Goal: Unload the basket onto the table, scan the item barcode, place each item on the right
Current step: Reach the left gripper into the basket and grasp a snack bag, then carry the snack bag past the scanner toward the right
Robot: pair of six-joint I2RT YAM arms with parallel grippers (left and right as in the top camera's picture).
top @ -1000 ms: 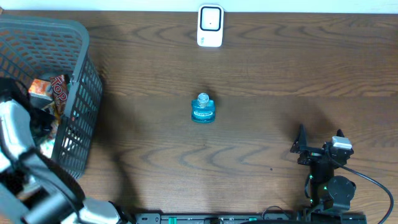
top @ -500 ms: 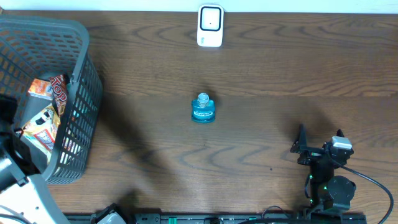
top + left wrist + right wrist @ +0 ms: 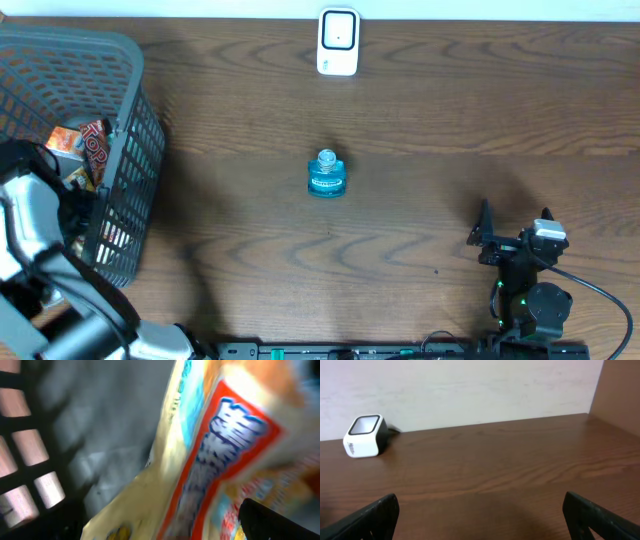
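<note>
A grey mesh basket at the table's left holds snack packets. My left arm reaches down into it. In the left wrist view a blurred yellow, red and blue snack packet fills the frame right in front of my left gripper. That gripper is open, its dark fingers standing wide on either side. A small blue bottle stands upright mid-table. The white barcode scanner sits at the far edge, also seen in the right wrist view. My right gripper rests open and empty at the front right.
The basket's wall is close on the left in the left wrist view. Bare brown table lies between bottle, scanner and the right arm's base. A pale wall rises behind the scanner.
My left arm swung out toward the table's front, then came back down into the basket. The right arm, bottle and scanner have not moved.
</note>
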